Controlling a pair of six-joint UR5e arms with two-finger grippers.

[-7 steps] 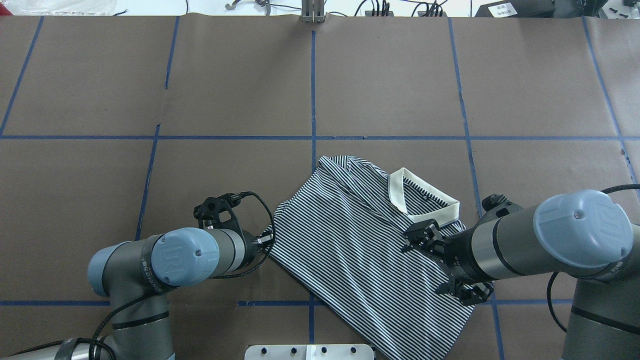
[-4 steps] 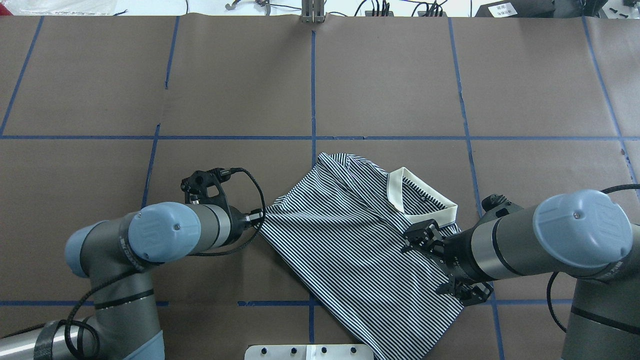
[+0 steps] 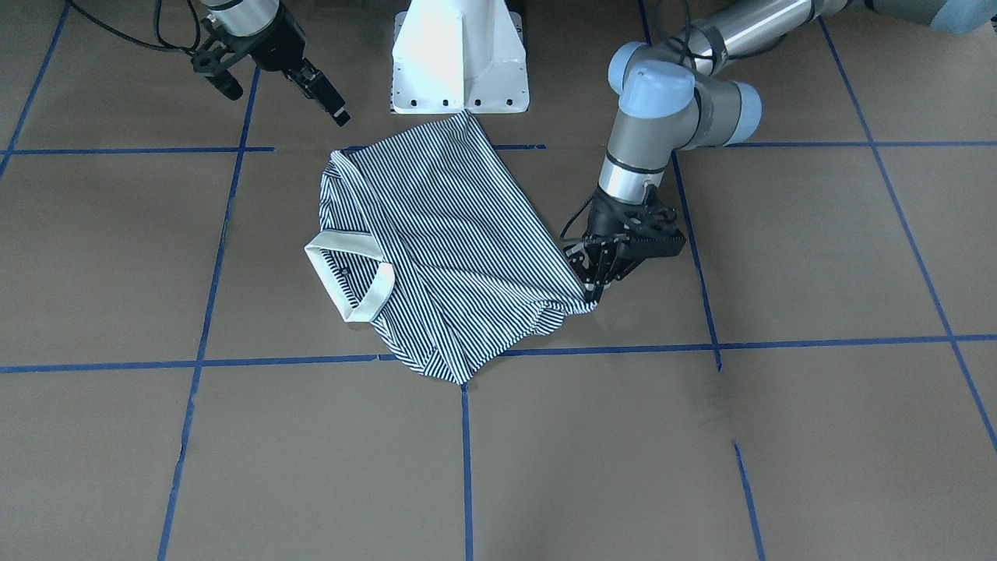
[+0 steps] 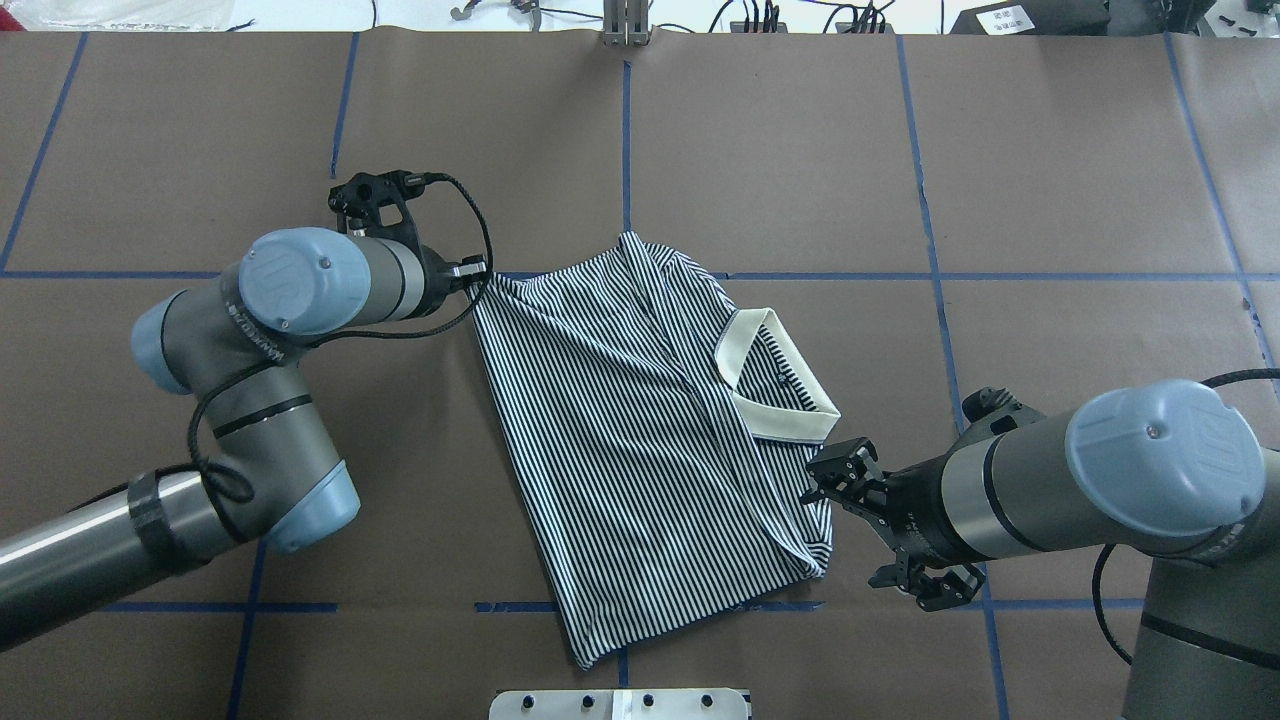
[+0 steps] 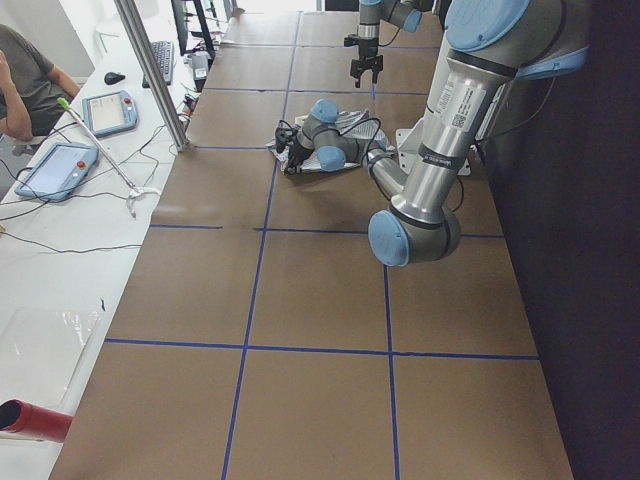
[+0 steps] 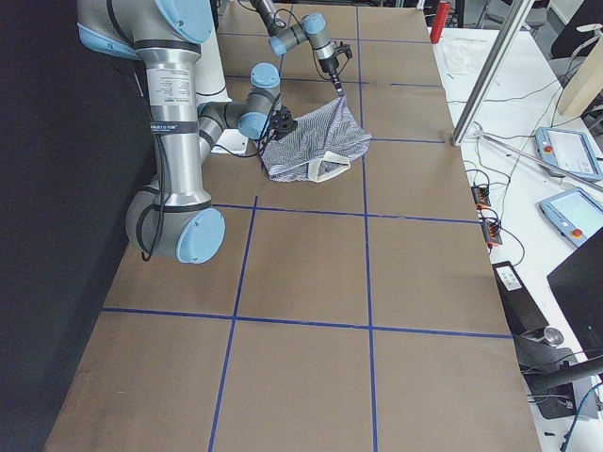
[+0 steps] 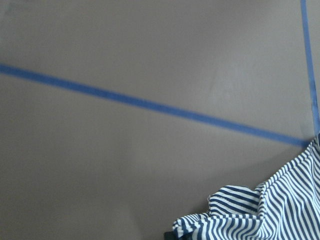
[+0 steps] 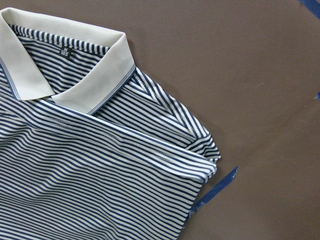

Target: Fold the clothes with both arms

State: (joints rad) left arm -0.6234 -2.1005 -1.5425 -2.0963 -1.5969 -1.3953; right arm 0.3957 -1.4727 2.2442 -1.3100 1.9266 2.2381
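Note:
The striped polo shirt (image 4: 640, 440) lies partly folded on the brown table (image 4: 1000, 180), cream collar (image 4: 775, 385) toward the right arm. My left gripper (image 4: 478, 275) is shut on the shirt's far-left corner, low at the table; from the front the same left gripper (image 3: 592, 292) pinches that stretched corner of the shirt (image 3: 436, 241). The left wrist view shows only a bunched striped edge (image 7: 265, 210). My right gripper (image 4: 855, 530) hangs open just off the shirt's right edge, holding nothing; from the front it is (image 3: 284, 97). Its camera looks down on collar (image 8: 75, 65) and sleeve fold.
Blue tape lines (image 4: 628, 150) divide the table into squares. The white pedestal base (image 3: 459, 54) stands at the robot's edge, close to the shirt's hem. A seated person (image 5: 25, 80) and tablets (image 5: 108, 110) are at a side bench beyond the table.
The left gripper has dragged its shirt corner away from the robot and leftward, turning and shifting the shirt. The shirt has slid out from under the right gripper, which stayed put and open.

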